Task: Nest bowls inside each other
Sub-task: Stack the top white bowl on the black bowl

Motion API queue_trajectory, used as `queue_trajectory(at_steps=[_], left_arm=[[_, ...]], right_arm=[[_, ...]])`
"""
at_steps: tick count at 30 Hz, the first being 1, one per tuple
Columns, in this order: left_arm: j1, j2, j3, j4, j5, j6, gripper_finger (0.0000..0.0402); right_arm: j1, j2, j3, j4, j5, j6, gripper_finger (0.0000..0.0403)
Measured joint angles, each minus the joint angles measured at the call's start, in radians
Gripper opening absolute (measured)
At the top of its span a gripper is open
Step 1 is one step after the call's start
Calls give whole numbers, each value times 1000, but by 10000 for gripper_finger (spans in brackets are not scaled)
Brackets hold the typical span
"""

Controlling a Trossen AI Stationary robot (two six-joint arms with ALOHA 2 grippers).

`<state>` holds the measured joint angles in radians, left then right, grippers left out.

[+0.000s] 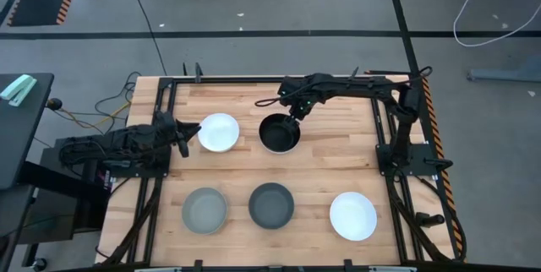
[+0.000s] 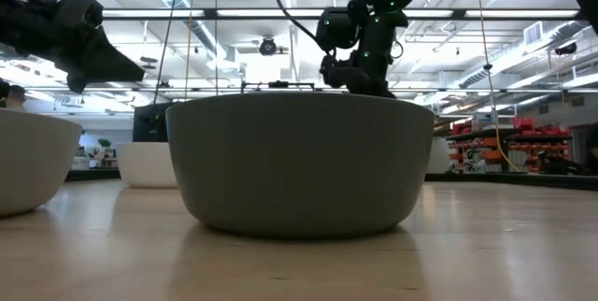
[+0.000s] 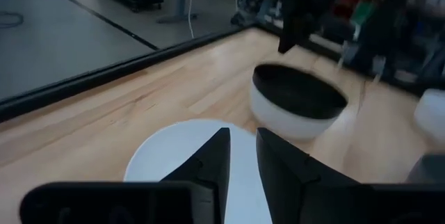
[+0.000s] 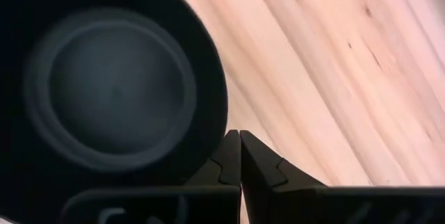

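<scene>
High view, table (image 1: pixel 321 158): wooden top carried five bowls in sight, two in the far row and three in the near row
White bowl, far left (image 1: pixel 218 133): sat just in front of the left gripper, apart from the black one
Black bowl (image 1: pixel 279 133): far row, near the middle, white outside and dark inside as the left wrist view showed (image 3: pixel 299 102)
Light grey bowl (image 1: pixel 204 209): near row, left
Dark grey bowl (image 1: pixel 271 204): near row, middle, just beside the light grey one but not touching
White bowl, near right (image 1: pixel 352 215): stood alone, well apart from the rest
Left gripper (image 1: pixel 188 133): hovered at the white bowl's left edge; left wrist view showed its fingers (image 3: pixel 208 161) slightly spread, with a narrow gap, above the white rim, holding nothing
Right gripper (image 1: pixel 293 113): reached in from the right to the black bowl's far rim; right wrist view showed its fingertips (image 4: pixel 240 156) pressed together just outside the rim, nothing between them
Nesting: no bowl sat inside another
</scene>
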<state>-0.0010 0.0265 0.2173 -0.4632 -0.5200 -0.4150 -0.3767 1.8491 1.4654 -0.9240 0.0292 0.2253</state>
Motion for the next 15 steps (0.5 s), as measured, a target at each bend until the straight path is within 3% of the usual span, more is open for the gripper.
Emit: queue_trajectory(at_steps=[9, 15], left_arm=[[92, 64, 0, 45, -9, -47, 73], [200, 193, 0, 113, 73, -52, 79]], right_arm=[[3, -6, 0, -46, 0, 45, 23], [14, -7, 0, -61, -2, 43, 23]])
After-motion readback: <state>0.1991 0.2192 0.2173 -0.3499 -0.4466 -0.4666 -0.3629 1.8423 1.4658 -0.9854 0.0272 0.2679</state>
